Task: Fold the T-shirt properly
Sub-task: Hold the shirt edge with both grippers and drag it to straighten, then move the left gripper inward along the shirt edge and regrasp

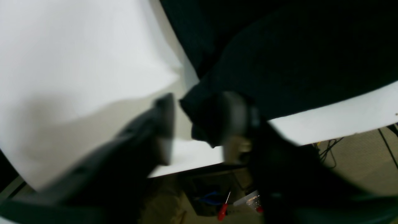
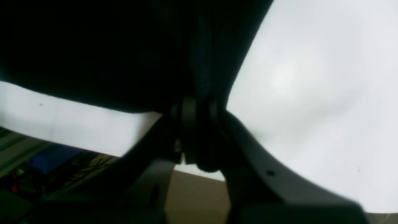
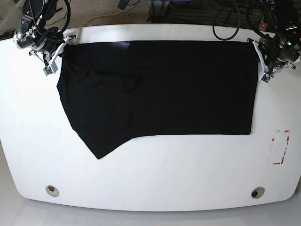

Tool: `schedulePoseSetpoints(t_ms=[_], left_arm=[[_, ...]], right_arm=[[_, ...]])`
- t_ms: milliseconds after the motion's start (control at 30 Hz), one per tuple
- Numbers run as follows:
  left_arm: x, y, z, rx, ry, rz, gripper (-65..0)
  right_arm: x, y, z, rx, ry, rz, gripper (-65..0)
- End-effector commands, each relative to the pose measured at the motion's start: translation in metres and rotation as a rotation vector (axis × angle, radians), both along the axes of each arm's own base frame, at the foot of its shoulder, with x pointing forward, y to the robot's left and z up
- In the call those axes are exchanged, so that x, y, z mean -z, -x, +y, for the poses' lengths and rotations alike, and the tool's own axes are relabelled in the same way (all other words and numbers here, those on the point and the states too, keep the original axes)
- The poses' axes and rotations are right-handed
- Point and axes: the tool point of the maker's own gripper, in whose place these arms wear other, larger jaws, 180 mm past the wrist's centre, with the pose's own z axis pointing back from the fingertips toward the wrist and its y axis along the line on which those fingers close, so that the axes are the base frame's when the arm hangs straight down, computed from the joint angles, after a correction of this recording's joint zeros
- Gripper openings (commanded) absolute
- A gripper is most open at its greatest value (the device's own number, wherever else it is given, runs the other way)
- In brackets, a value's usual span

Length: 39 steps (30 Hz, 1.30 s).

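Observation:
The black T-shirt [image 3: 155, 89] lies spread on the white table [image 3: 155, 174], with one sleeve pointing toward the front left. My right gripper [image 3: 57, 49] sits at the shirt's far left corner. In the right wrist view its fingers [image 2: 187, 124] are pressed together, and this gripper [image 2: 200, 124] is shut on a fold of the dark T-shirt [image 2: 108, 53]. My left gripper [image 3: 261, 59] is at the far right corner. There its jaws stand apart around the corner of the T-shirt [image 1: 295, 56]. The cloth rests against one finger [image 1: 233, 121], and a gap shows beside the other in the gripper [image 1: 199, 124].
A red-and-white marked rectangle [image 3: 281, 147] sits near the table's right edge. Two round holes [image 3: 52, 190] [image 3: 257, 192] lie near the front edge. Cables [image 3: 225, 19] run behind the table. Below the table edge in the left wrist view lies a red-handled screwdriver [image 1: 222, 211].

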Motion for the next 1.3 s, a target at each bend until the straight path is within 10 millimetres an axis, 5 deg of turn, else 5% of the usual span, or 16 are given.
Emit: schedulePoseSetpoints(t_ms=[0, 133, 667, 1033, 1267], left_arm=[[-0.009, -0.006, 0.006, 0.009, -0.023, -0.027, -54.9], [-0.009, -0.008, 0.005, 0.008, -0.021, -0.031, -63.1], [-0.028, -0.025, 0.005, 0.025, -0.045, -0.097, -63.3], [-0.063, -0.073, 0.011, 0.020, -0.063, -0.235, -63.3], [-0.054, -0.092, 0.033, -0.045, -0.106, -0.211, -62.9]], right_arm=[[-0.009, -0.007, -0.003, -0.005, 0.009, -0.036, -61.0], [-0.009, -0.007, -0.003, -0.005, 0.009, -0.036, -61.2], [-0.009, -0.008, -0.003, -0.005, 0.007, -0.039, -61.2], [-0.009, -0.008, -0.003, -0.005, 0.007, -0.039, -61.2], [-0.009, -0.008, -0.002, -0.004, 0.005, -0.039, -61.2]])
